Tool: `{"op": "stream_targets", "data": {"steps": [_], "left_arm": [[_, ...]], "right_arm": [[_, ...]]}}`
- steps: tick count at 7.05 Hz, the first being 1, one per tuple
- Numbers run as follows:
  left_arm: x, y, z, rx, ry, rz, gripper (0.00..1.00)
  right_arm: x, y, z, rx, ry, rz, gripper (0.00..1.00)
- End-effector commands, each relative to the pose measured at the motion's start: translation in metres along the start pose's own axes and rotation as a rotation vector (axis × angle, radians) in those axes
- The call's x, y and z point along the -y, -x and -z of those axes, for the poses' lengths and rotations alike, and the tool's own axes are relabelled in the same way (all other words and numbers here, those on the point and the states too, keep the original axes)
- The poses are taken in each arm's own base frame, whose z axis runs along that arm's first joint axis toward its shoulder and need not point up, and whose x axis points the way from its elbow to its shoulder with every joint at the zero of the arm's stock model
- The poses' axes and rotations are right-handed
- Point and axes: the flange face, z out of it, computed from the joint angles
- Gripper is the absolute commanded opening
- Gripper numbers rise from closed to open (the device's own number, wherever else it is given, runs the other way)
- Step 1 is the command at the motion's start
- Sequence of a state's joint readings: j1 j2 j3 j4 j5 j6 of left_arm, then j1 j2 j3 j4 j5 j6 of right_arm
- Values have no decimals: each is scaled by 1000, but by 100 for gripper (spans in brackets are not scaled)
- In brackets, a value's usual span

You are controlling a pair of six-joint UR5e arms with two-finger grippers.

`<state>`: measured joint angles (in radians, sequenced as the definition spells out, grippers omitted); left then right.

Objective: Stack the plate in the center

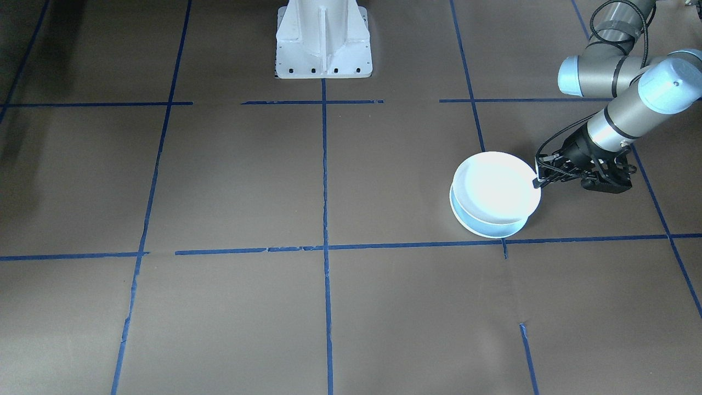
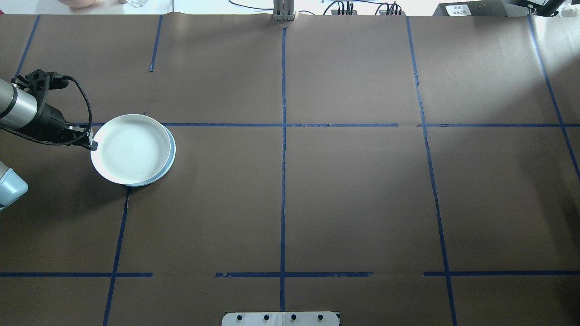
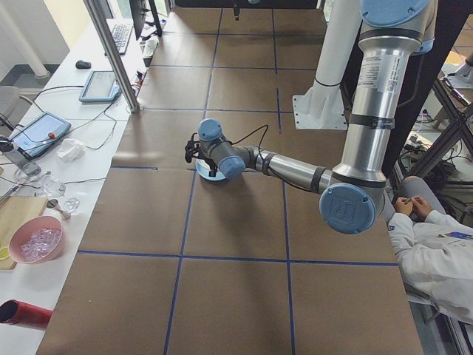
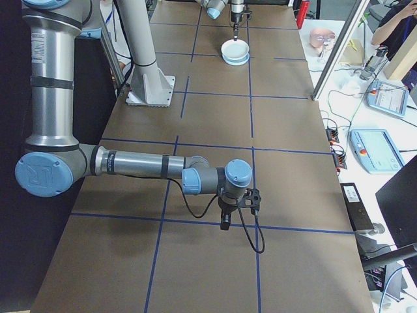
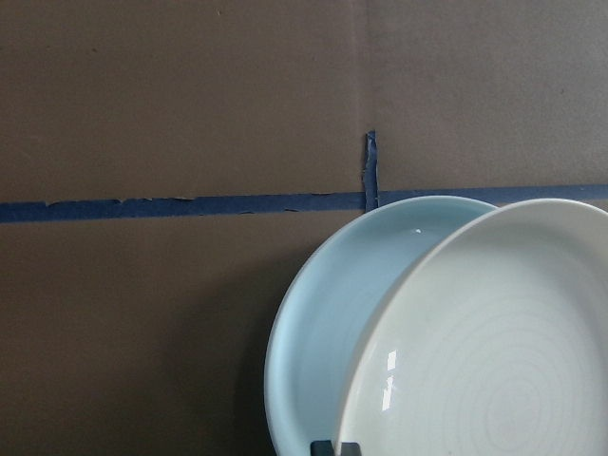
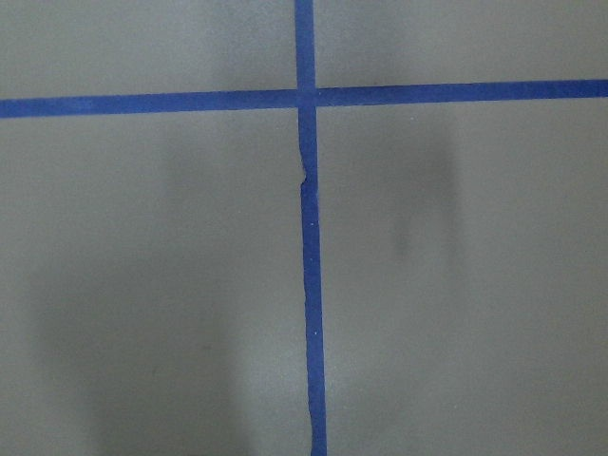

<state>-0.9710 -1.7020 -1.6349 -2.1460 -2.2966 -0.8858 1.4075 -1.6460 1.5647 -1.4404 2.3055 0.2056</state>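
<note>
While held at its rim: the upper plate (image 2: 130, 147) sat over the pale blue plate (image 2: 171, 156), offset toward the left gripper (image 2: 89, 139).
Left gripper: pinched on the upper plate's rim.
Right gripper (image 4: 225, 218): cannot tell its state; well apart from the plates.
Writing: none legible.

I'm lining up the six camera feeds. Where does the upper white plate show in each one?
Exterior front-facing: upper white plate, right of middle, at the left gripper.
Overhead exterior: far left.
Exterior left: mostly hidden behind the near arm's wrist.
Exterior right: small, top middle.
Left wrist-mounted: lower right.
Right wrist-mounted: not in view.
Shared landmark: the pale blue plate beneath it.
</note>
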Motion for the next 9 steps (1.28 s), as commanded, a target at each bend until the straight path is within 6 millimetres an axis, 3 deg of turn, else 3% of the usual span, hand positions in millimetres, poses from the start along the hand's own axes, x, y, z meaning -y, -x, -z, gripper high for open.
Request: {"op": "stream_targets", "data": {"steps": [1, 8, 9], "left_arm": [[2, 0, -1, 1, -1, 4, 0], [13, -1, -10, 4, 0, 7, 0], [14, -1, -10, 4, 0, 7, 36]], "right_arm": [[0, 0, 0, 0, 0, 0, 100], [0, 0, 0, 0, 0, 0, 100], [0, 0, 0, 0, 0, 0, 100]]}}
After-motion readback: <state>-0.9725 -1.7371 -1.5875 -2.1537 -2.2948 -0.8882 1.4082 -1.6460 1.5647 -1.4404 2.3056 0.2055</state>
